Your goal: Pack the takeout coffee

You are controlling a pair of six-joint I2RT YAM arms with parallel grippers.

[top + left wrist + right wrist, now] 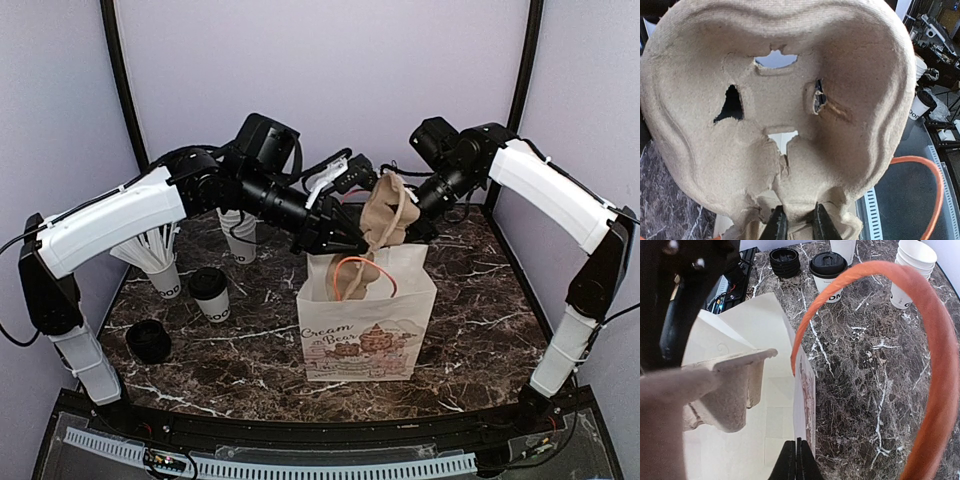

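The left hand [799, 222] is clamped on the narrow middle of a brown pulp cup carrier [865, 75], holding it upright with its lower half in the paper bag [365, 330]. The right hand [796, 460] has its fingers pressed together right at the bag's rim, beside an orange handle [935, 365]; I cannot tell whether paper is pinched between them. The takeout coffee [209, 293], lid on, stands upright on the table [470, 330], well apart from both hands. It sits down and off to the left of the left hand, and out past the bag from the right hand, near a stack of black lids [148, 340].
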